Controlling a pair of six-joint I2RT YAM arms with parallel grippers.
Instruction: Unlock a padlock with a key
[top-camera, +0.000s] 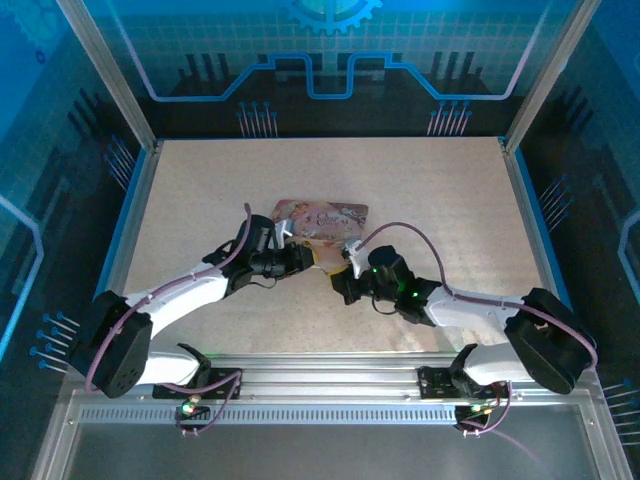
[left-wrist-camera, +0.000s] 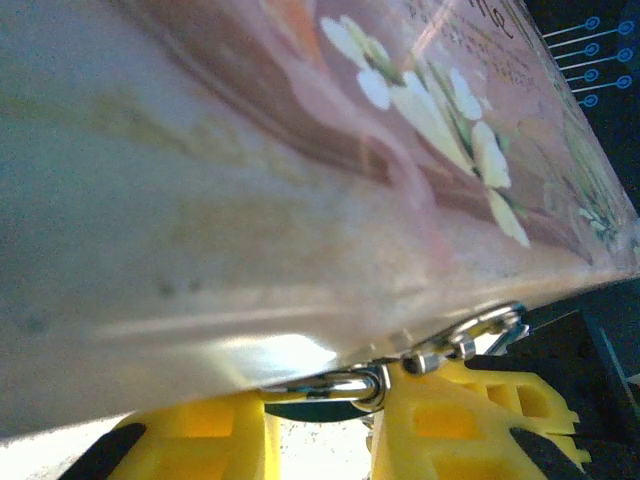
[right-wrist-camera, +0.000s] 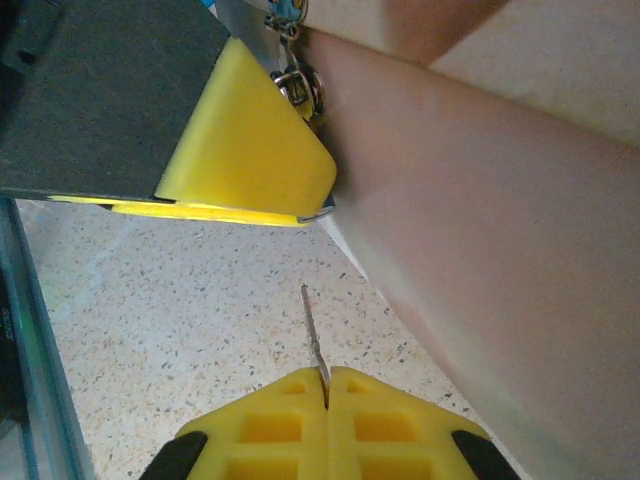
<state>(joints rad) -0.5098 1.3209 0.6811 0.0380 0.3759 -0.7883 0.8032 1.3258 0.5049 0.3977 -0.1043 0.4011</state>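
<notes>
right fingers (right-wrist-camera: 270, 425) clamp the key (right-wrist-camera: 312, 330), its blade aimed straight at the padlock (right-wrist-camera: 298, 85), which the left fingers (left-wrist-camera: 450, 420) pinch narrowly.

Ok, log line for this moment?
left gripper: holding padlock at pink tin edge | right gripper: shut on key | key: apart from padlock

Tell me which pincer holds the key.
The right pincer: the key sticks out of its shut jaws. The left pincer clamps the padlock by the tin.

The tin (top-camera: 322, 220) lies mid-table (top-camera: 440, 200). At its near edge my left gripper (left-wrist-camera: 325, 402) clamps the padlock (left-wrist-camera: 345, 384). Just right of that, before the tin, my right gripper (right-wrist-camera: 326, 392) pinches the key (right-wrist-camera: 312, 330).
</notes>
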